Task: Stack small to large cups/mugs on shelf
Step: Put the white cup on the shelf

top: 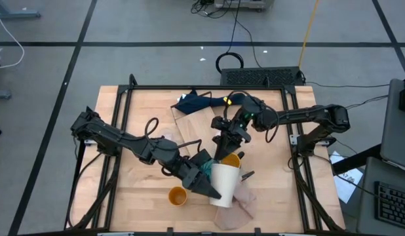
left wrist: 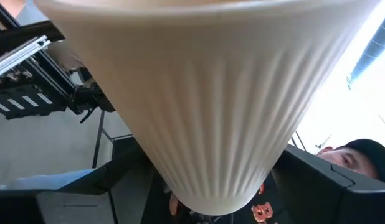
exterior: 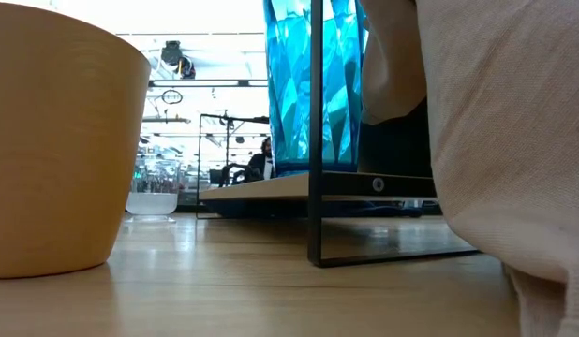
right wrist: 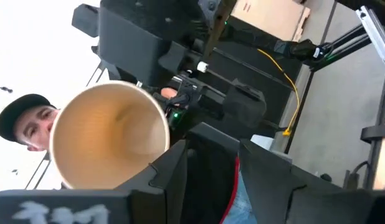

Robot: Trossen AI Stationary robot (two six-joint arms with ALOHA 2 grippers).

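Note:
My left gripper (top: pixel 209 185) is shut on a large white ribbed cup (top: pixel 226 185), which fills the left wrist view (left wrist: pixel 205 106). My right gripper (top: pixel 227 149) is part open and empty; the white cup's open mouth faces the right wrist camera (right wrist: pixel 111 134). The white cup and the mustard-yellow cup look close together in the high view. The teal cup (exterior: pixel 313 84) stands upright by its base on the pale wooden shelf (exterior: pixel 271 187); in the high view it (top: pixel 207 170) is mostly hidden under my left gripper. The orange cup (top: pixel 178 195) stands on the table near the front edge. My left gripper pinches the white cup's lower wall near its narrow base (left wrist: pixel 205 199) between its two fingers, which stand on either side of it. The arm comes in from the table's left. The cup is held tilted above the table. My right gripper holds nothing; the fingers are part open. The arm comes in from the table's far right. The mustard-yellow cup is not lifted, its mouth turned up.
A dark blue cloth (top: pixel 192 101) lies at the table's far side. A pinkish-beige cloth (top: pixel 240 206) lies at the front right, large in the low view (exterior: pixel 514 140). A person in a dark cap shows beyond the table (left wrist: pixel 357 155).

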